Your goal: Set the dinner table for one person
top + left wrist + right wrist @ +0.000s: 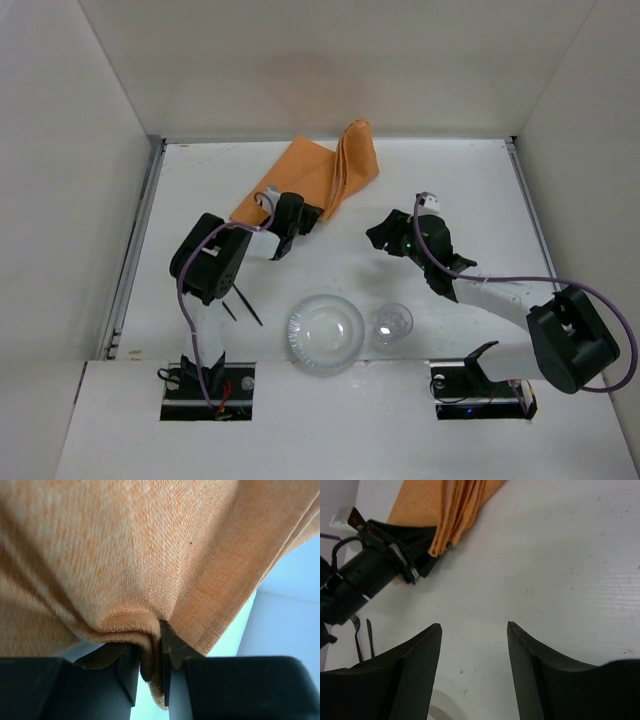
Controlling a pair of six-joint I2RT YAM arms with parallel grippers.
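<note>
Well, the orange placemat (312, 175) is soft and floppy. The left gripper (161, 654) is opening, letting go of its edge; the right gripper (475, 625) is open near it.

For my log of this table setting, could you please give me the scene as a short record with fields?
left gripper: opening, letting go of orange placemat, at its edge; cloth bunched
right gripper: open, empty, above bare dinner table
clear plate: near edge, centre
clear glass: beside plate, on its right
cutlery: fork and another dark utensil, by left arm
</note>
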